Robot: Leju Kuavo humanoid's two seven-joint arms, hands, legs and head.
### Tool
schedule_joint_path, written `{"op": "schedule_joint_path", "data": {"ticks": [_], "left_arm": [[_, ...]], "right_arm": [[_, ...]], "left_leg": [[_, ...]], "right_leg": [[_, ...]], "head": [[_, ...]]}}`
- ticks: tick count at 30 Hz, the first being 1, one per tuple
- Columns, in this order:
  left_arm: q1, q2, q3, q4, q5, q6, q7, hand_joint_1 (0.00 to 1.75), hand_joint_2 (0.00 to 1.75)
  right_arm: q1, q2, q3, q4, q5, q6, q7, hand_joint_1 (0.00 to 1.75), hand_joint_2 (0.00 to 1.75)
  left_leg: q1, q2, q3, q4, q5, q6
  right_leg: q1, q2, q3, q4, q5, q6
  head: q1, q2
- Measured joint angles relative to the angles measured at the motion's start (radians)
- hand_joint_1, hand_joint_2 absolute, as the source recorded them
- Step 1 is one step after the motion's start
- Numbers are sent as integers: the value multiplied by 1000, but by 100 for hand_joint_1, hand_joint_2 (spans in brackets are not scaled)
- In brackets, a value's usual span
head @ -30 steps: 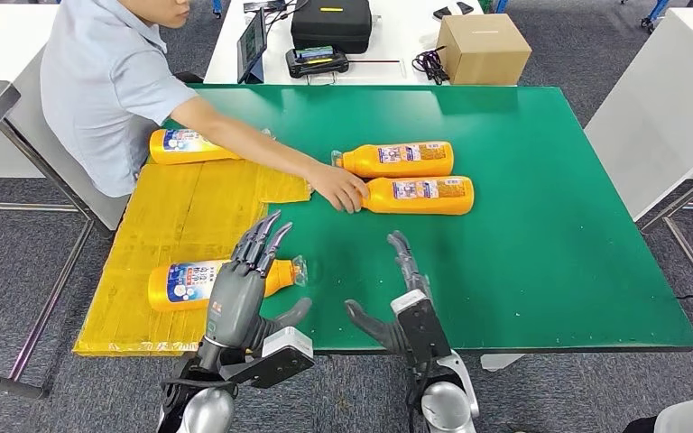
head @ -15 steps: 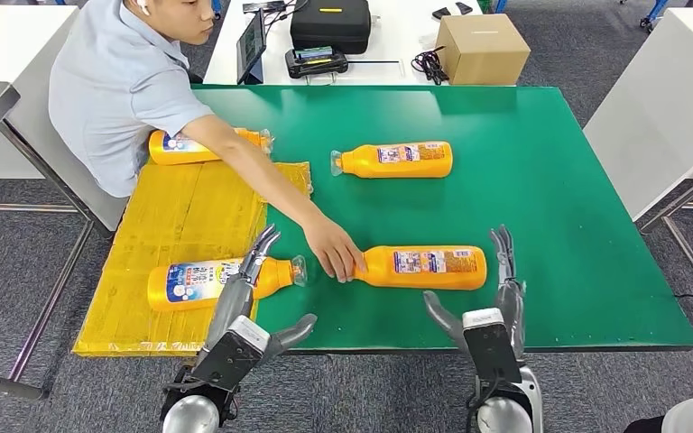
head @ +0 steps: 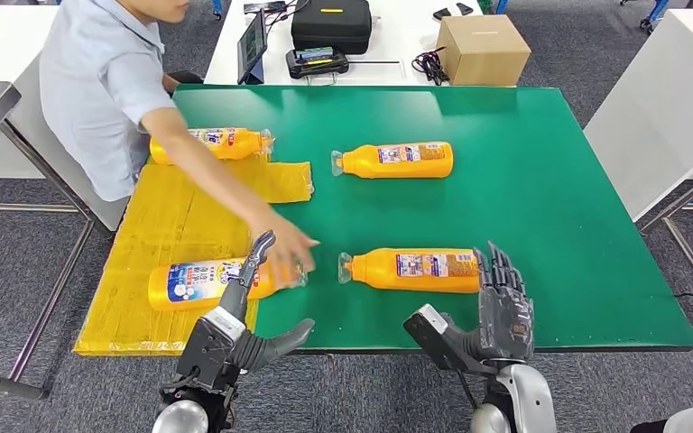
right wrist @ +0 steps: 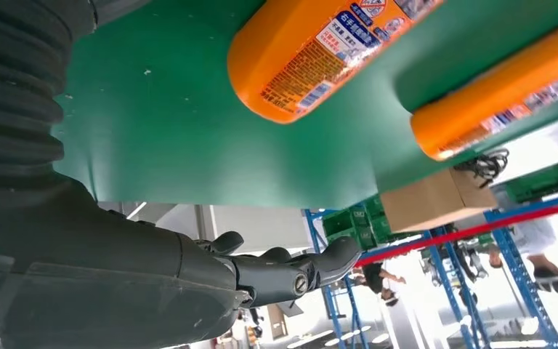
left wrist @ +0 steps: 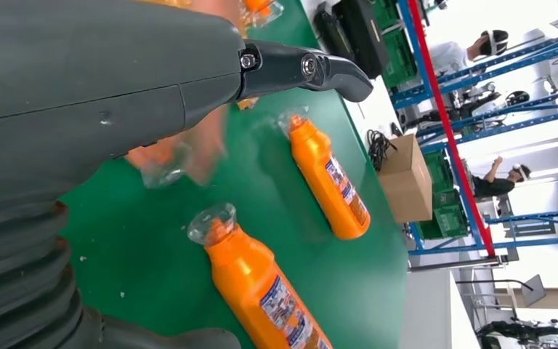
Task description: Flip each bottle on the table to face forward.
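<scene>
Several orange bottles lie on their sides. The near bottle [head: 411, 270] [left wrist: 261, 291] [right wrist: 320, 51] rests on the green table [head: 550, 207], cap to the left. A far bottle [head: 395, 160] [left wrist: 330, 182] [right wrist: 501, 94] lies mid-table. Two more lie by the yellow sheet [head: 180, 216]: one at its front [head: 203, 281], one at its back [head: 217, 142]. My left hand [head: 239, 316] [left wrist: 152, 87] hovers open at the front edge, just before the front-sheet bottle. My right hand [head: 498, 307] [right wrist: 152, 276] stands open beside the near bottle's base, holding nothing.
A person in a grey shirt [head: 99, 81] leans in from the left; their hand [head: 284, 245] is at the cap of the front-sheet bottle, close to my left fingers. Behind the green table stands a white table with a cardboard box [head: 483, 47] and a black case [head: 329, 23].
The person slid one bottle to the front edge, let go of it and moved their hand left to the front-sheet bottle. My right hand shifted right and turned beside that bottle's base; my left hand sank.
</scene>
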Motion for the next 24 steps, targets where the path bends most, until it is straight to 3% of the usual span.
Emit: {"op": "schedule_joint_path", "data": {"ticks": [8, 24], "left_arm": [[-14, -1, -11, 25, 48, -17, 7, 0, 175], [-50, 0, -37, 84, 49, -37, 1, 0, 175]], "right_arm": [[-113, -73, 25, 154, 63, 5, 26, 0, 175], [-275, -128, 60, 446, 69, 4, 49, 0, 175]], "left_leg": [[0, 0, 1, 0, 0, 0], [0, 0, 0, 0, 1, 0]], "right_leg": [[0, 0, 0, 0, 0, 0], [0, 0, 0, 0, 1, 0]], "head": [[0, 0], [0, 0]]}}
